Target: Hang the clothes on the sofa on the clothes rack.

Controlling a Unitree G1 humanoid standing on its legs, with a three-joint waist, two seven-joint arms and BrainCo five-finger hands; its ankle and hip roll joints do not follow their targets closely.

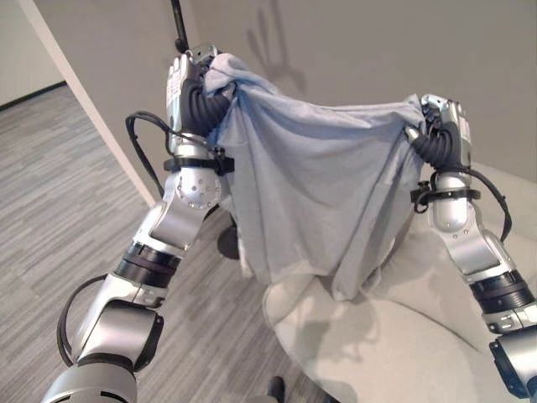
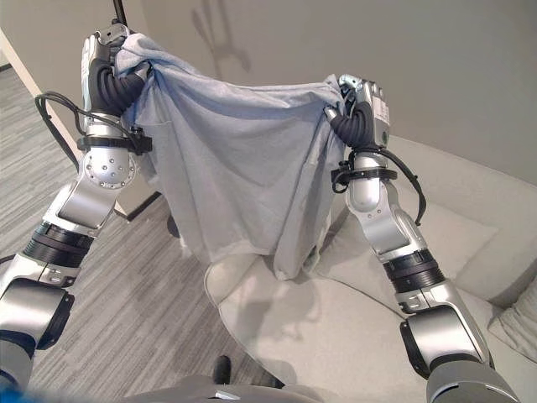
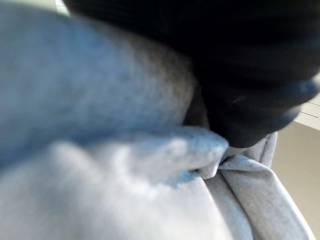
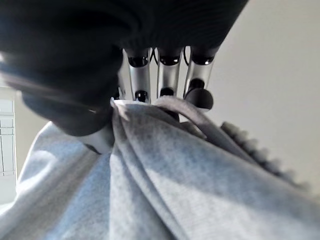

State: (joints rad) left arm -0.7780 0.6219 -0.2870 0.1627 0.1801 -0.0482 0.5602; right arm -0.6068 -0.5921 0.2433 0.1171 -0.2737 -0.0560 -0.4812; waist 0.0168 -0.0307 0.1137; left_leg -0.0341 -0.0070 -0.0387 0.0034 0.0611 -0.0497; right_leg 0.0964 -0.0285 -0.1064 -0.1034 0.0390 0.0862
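1. I see a plain grey wall (image 2: 436, 75) straight ahead, with soft shadows cast on it.
2. To my left a white corner post (image 1: 88, 109) slants down to the floor.
3. The floor (image 1: 50, 193) is grey wood-look planks.
4. A pale grey sofa (image 2: 453, 227) sits low on my right, a cushion (image 2: 516, 323) at its far end.

one garment (image 1: 319, 193), one sofa (image 2: 470, 243), two hands (image 1: 186, 80)

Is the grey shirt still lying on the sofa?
No, the grey shirt hangs spread in the air above the sofa, pinched at its top corners by the left hand and the right hand.
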